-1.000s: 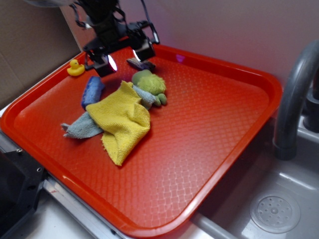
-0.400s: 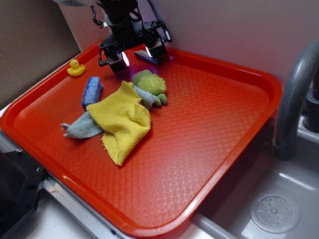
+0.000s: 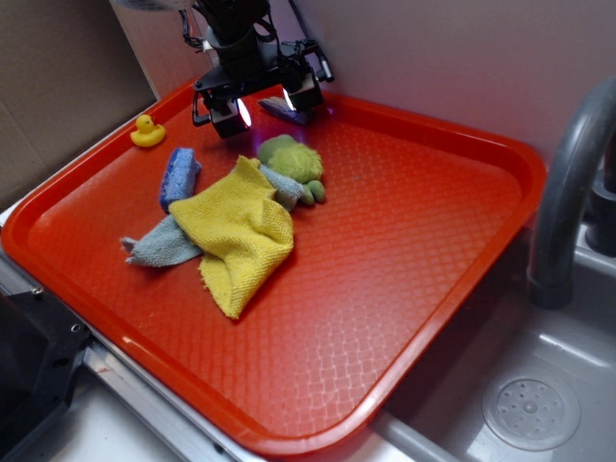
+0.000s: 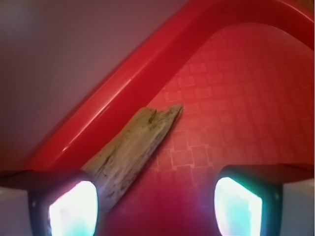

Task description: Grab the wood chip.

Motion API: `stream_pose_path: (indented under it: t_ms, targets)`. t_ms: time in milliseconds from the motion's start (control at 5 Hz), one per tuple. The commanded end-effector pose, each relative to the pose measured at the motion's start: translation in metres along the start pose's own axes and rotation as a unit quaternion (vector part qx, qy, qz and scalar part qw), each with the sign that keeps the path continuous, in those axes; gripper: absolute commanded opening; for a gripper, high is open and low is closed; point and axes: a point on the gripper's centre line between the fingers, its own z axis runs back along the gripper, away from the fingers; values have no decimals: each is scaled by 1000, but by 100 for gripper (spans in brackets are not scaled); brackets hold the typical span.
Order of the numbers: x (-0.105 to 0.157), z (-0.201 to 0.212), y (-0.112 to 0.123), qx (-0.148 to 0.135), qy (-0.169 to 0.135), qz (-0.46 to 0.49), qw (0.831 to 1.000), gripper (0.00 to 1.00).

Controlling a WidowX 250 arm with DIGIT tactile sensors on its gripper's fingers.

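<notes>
On my exterior view, far left, a yellow duck point(image 3: 146, 131) sits by the red tray's point(image 3: 433, 289) rim, then a blue sponge point(image 3: 179, 176), a yellow cloth point(image 3: 236, 231) lying over a grey rag point(image 3: 159, 245), and a green plush toy point(image 3: 294, 164). My gripper point(image 3: 262, 101) hangs at the back rim, jaws spread apart. The wood chip point(image 4: 133, 147) lies along that rim, near my left finger point(image 4: 69, 206), not clamped
</notes>
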Motion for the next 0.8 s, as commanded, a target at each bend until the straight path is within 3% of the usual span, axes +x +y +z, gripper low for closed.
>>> stream_pose_path:
  t_ms: [0, 200, 400, 600]
  targets:
    - [-17, 16, 30, -9, 6, -30, 999, 100]
    - [-31, 40, 51, -29, 10, -53, 998, 100]
    - [-37, 59, 57, -44, -3, -63, 997, 100]
    - [-26, 59, 49, -42, -14, -46, 998, 100]
